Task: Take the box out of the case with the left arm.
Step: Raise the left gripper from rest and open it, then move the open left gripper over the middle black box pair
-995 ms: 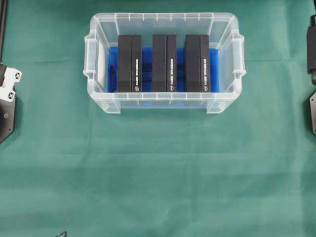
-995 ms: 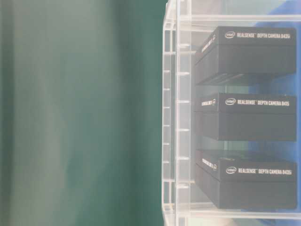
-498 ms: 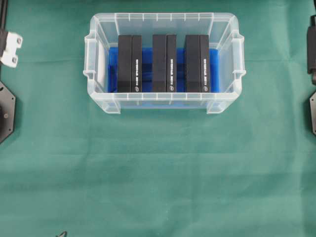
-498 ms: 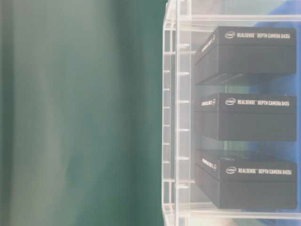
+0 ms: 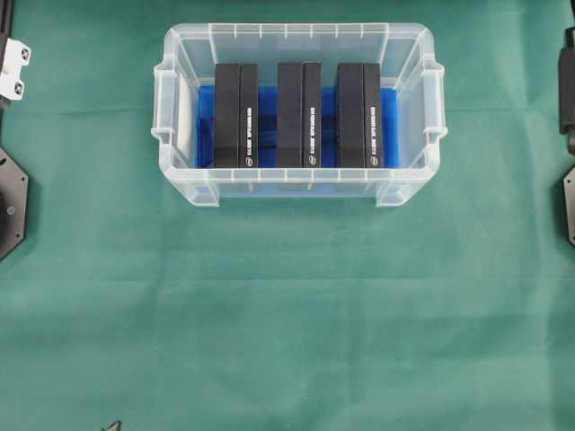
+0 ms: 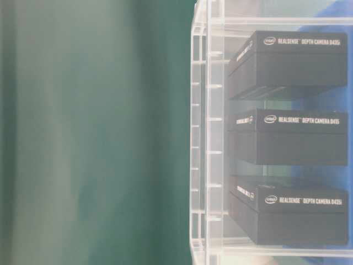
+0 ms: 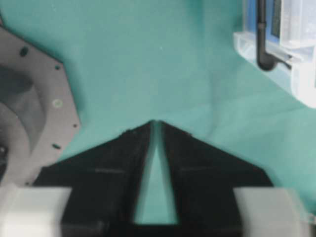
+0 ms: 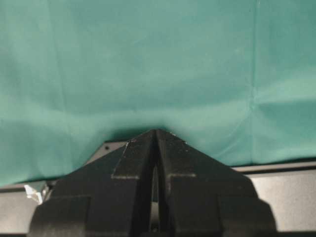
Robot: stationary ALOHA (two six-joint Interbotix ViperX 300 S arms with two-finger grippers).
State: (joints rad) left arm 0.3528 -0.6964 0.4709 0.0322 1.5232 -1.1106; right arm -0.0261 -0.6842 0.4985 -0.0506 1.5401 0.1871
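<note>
The clear case with a blue floor stands at the back middle of the green cloth. Three black boxes stand side by side in it: left, middle and right. The table-level view shows them through the case wall, with white lettering on their ends. My left gripper hovers over bare cloth, well left of the case, whose corner shows at upper right. Its jaws stand slightly apart and hold nothing. Overhead, only its white fitting shows. My right gripper is shut and empty.
The left arm's grey base plate lies at the left edge, also seen under the left wrist. The right arm and its base sit at the right edge. Green cloth stretches in front of the case.
The left arm's white fitting has slid up the left edge of the overhead view, toward the far side. The case and the boxes have not moved.
</note>
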